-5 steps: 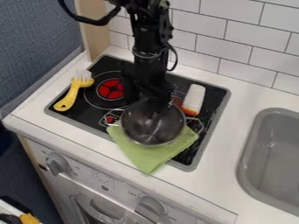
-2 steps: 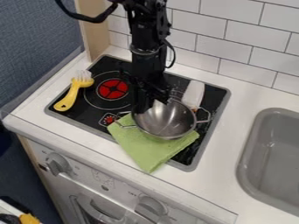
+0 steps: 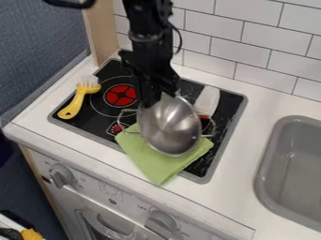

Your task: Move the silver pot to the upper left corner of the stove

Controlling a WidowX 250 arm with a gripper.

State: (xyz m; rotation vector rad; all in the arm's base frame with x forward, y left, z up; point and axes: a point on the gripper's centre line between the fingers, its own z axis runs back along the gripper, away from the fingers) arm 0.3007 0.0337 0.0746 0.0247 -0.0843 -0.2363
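Black arm [image 3: 145, 51] down from top of frame, hand [image 3: 158, 96] at centre, clenched on the upper rim of the silver pot [image 3: 169, 126]. Pot just below the middle of the frame, tipped, its open side facing the viewer, a wire handle at either side, over a green cloth [image 3: 153, 163]. Cloth lies partly on the stove [image 3: 111, 70], partly on the bench [image 3: 248, 168] in front. Yellow brush [image 3: 78, 99] on the stove's left part, left of a red burner [image 3: 120, 95]. White object with an orange-red end [image 3: 208, 99] behind the pot, towards the right. Grey sink [image 3: 270, 152] at right of frame
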